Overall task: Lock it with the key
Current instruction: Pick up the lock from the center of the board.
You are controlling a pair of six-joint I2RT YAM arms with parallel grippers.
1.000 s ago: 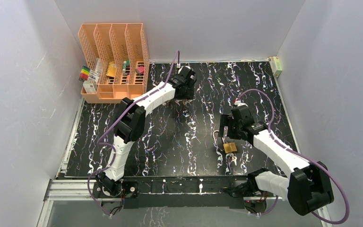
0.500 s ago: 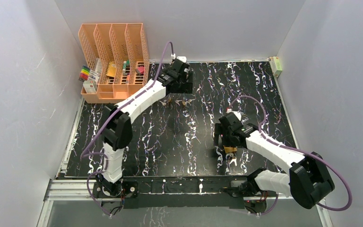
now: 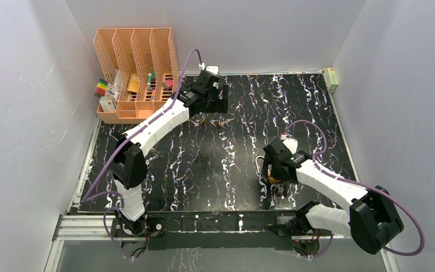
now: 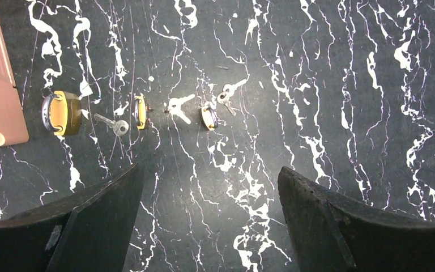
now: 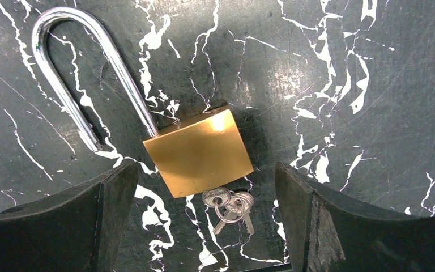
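Observation:
A brass padlock (image 5: 198, 150) lies flat on the table with its steel shackle (image 5: 73, 73) swung open. A ring of small keys (image 5: 229, 207) rests against the bottom of its body. One key head touches that edge, but I cannot tell whether its blade is in the keyhole. My right gripper (image 5: 205, 165) hovers open above it, a finger either side of the body and touching nothing. From above, the padlock (image 3: 272, 179) peeks out under the right gripper (image 3: 274, 173). My left gripper (image 4: 209, 170) is open and empty at the far centre, its place in the top view (image 3: 214, 107).
Ahead of the left gripper lie three small brass padlocks (image 4: 62, 113) (image 4: 140, 111) (image 4: 208, 118) in a row, with loose keys (image 4: 112, 123) (image 4: 178, 107) between them. An orange file organiser (image 3: 136, 73) stands at the back left. A small box (image 3: 332, 79) sits at the back right corner.
The left arm has stretched farther back and left, and its jaws have opened wider. The right gripper has shifted nearer over the padlock, still open.

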